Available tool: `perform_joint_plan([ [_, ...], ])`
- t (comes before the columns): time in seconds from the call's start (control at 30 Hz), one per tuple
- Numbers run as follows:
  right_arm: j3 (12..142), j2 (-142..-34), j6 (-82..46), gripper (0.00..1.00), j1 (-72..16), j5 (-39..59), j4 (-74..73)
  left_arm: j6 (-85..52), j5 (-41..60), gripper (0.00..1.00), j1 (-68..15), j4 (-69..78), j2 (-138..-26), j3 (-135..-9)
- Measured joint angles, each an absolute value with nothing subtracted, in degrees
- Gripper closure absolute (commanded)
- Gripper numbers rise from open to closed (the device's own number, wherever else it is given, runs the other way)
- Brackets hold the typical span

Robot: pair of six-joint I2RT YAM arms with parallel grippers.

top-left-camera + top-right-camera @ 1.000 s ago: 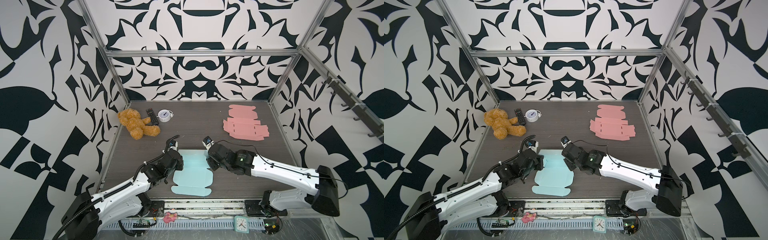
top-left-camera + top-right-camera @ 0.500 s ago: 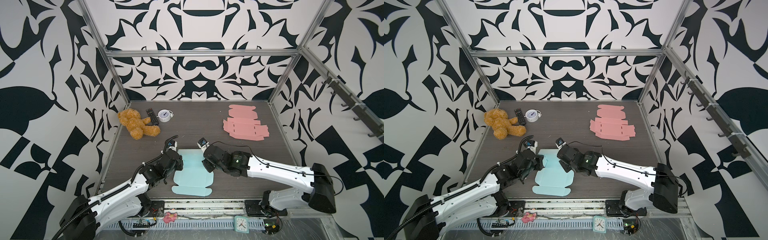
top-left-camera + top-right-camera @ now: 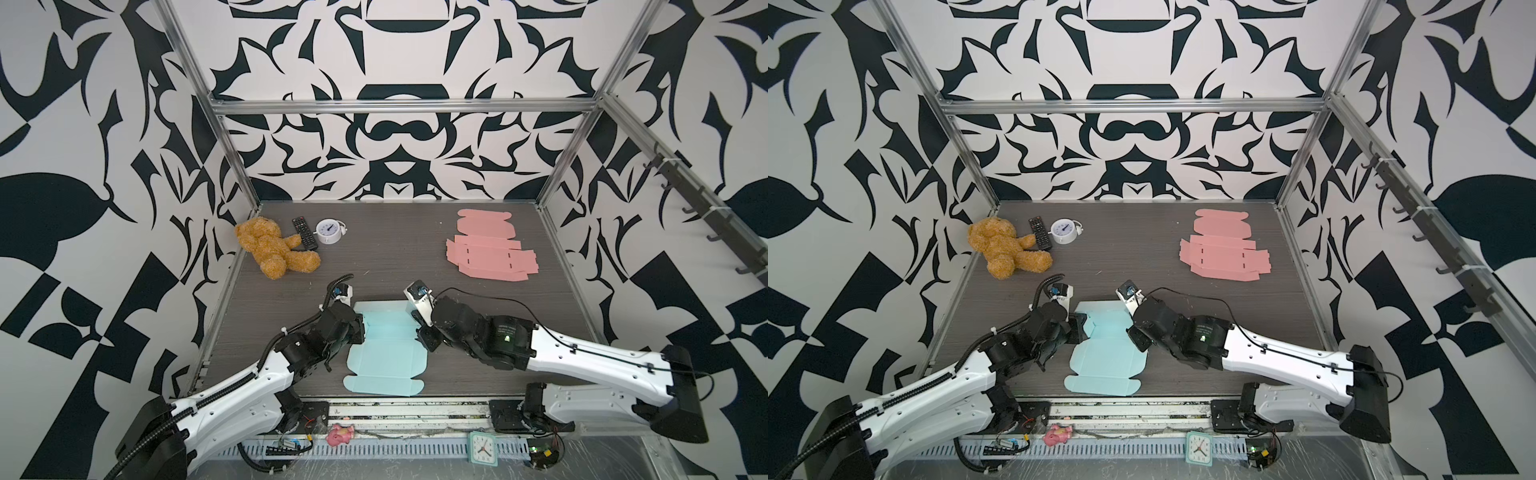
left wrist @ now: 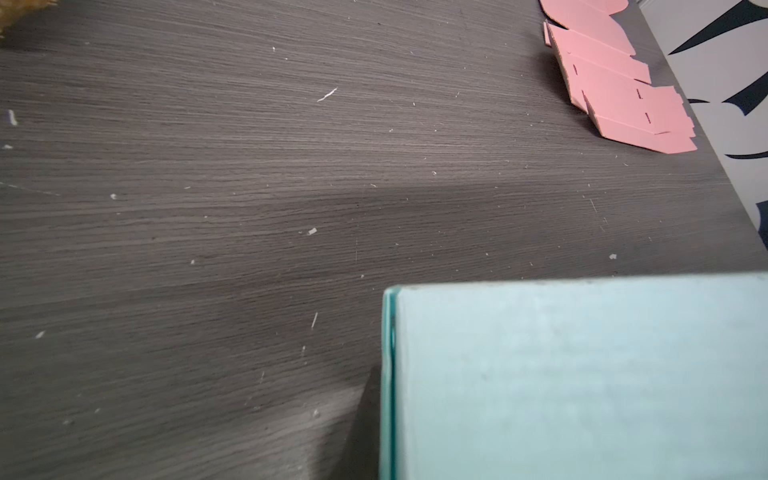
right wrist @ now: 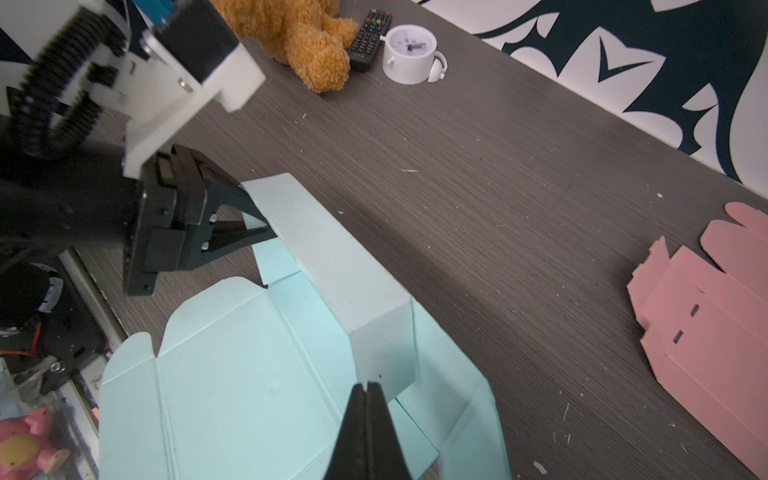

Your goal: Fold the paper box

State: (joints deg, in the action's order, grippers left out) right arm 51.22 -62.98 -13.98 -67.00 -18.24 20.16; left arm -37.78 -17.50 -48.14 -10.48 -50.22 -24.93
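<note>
The light blue paper box lies as a part-folded blank at the table's front centre. Its far wall stands upright, with a short end flap bent round at the right corner. My left gripper is shut on the left end of that wall. The wall's outer face fills the lower right of the left wrist view. My right gripper is shut with nothing between its fingers. Its tips hover above the end flap.
Flat pink box blanks lie at the back right. A teddy bear, a black remote and a white alarm clock sit at the back left. Metal frame posts edge the table.
My right arm drifted slightly left over the box's right side and came back. The left gripper has kept its hold on the raised wall.
</note>
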Motion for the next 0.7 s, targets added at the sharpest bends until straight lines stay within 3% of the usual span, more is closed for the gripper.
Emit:
perform_joint_plan([
  [0.7, 28.36, -34.33, -14.46, 1.00, -67.00, -15.77, 7.35, -42.76, -11.66, 0.98, -43.97, -12.38, -44.38, -25.74],
])
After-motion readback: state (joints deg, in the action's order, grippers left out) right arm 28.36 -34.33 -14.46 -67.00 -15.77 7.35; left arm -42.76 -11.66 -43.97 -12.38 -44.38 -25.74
